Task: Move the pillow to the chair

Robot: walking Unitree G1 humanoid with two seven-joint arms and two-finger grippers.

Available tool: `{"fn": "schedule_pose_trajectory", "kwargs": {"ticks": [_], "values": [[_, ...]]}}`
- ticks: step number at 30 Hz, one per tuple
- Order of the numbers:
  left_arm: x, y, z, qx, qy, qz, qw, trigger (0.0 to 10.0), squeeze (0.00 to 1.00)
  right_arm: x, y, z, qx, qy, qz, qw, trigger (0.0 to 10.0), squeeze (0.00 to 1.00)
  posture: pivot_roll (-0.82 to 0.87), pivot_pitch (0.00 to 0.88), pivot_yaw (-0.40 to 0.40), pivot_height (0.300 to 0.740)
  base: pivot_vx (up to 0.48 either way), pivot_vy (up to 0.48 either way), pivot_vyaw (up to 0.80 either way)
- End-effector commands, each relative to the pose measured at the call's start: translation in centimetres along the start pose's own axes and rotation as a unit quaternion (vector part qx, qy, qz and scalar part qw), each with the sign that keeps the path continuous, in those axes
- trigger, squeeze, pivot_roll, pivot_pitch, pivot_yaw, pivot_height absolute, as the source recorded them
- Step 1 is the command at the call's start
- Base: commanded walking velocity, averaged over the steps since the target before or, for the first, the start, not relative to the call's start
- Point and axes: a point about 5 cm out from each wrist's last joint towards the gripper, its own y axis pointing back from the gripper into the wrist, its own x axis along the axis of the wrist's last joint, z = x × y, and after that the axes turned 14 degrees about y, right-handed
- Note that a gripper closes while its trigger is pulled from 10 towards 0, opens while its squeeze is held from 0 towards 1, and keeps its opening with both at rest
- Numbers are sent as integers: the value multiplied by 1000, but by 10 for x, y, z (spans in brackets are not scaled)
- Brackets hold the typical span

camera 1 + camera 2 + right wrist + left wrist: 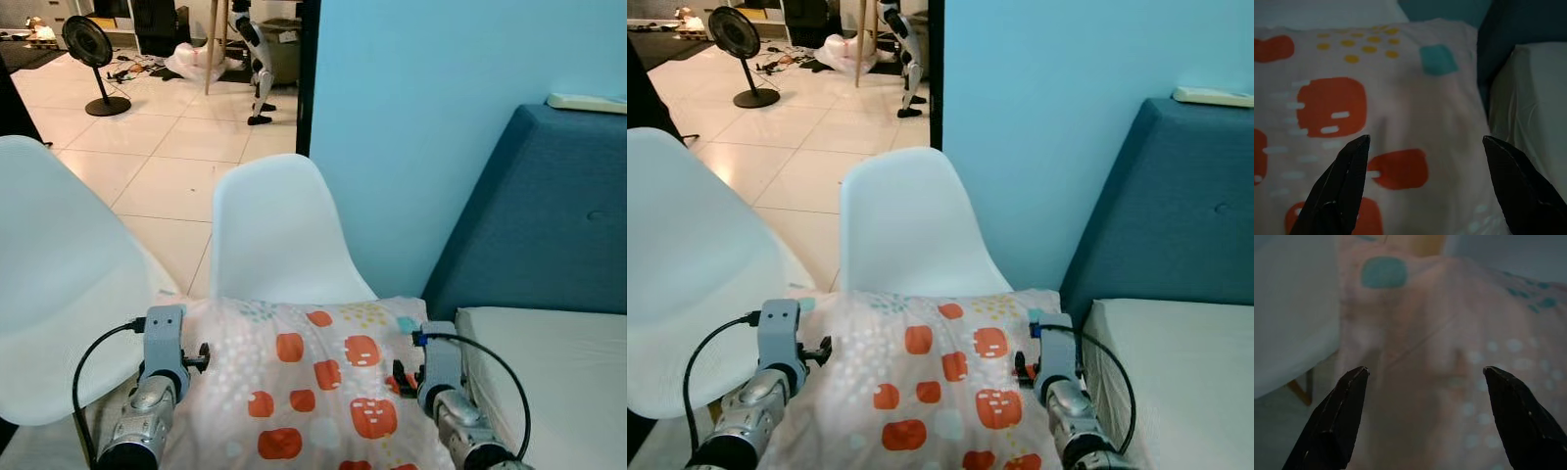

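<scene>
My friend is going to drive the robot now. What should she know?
Left gripper: open, fingers spread at the pillow's left side.
Right gripper: open, over the pillow's right side.
The pillow lies between both arms, just in front of the white chair; whether it already rests on the seat cannot be told.
Done: pillow brought up to the chair.
Left: check it sits on the seat, then pull the arms back.

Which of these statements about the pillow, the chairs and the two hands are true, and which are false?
1. The pillow has orange patches. True.
2. Both hands are shut. False: the left hand and right hand are open, fingers spread against the pillow.
3. A white chair stands right behind the pillow. True.
4. The wall behind the chair is red. False: it is light blue.
5. A black fan stands on the tiled floor. True.
</scene>
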Motion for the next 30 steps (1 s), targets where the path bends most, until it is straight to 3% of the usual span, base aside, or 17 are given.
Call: {"fn": "schedule_pose_trajectory", "kwargs": {"ticks": [1, 2, 7, 10, 14, 22, 30], "values": [[-2, 4, -24, 20, 0, -24, 999, 10000, 0, 7, -2, -3, 28, 30, 4, 999, 10000, 0, 16, 52, -30, 740, 0, 0, 0], [-2, 4, -24, 20, 0, -24, 999, 10000, 0, 7, -2, -3, 28, 30, 4, 999, 10000, 0, 16, 52, -30, 740, 0, 0, 0], [-5, 15, -59, 38, 9, -60, 997, 10000, 0, 16, -5, 0, 41, 47, 9, 998, 10000, 0, 16, 62, -35, 740, 0, 0, 0], [-1, 18, -65, 43, 25, -50, 997, 10000, 0, 19, -6, 2, 39, 34, 11, 999, 10000, 0, 22, 66, -48, 740, 0, 0, 0], [5, 20, -63, 49, 25, -15, 998, 10000, 0, 24, -7, 0, 47, 16, 20, 999, 10000, 0, 31, 63, -54, 740, 0, 0, 0], [5, 19, -52, 25, 14, -15, 999, 10000, 0, 23, -7, -5, 54, 5, 19, 998, 10000, 0, 30, 56, -46, 715, 0, 0, 0], [15, 16, -55, 40, 56, -6, 998, 10000, 0, 21, -6, -4, 55, 13, 21, 998, 10000, 0, 24, 49, -35, 680, 0, 0, 0]]}}
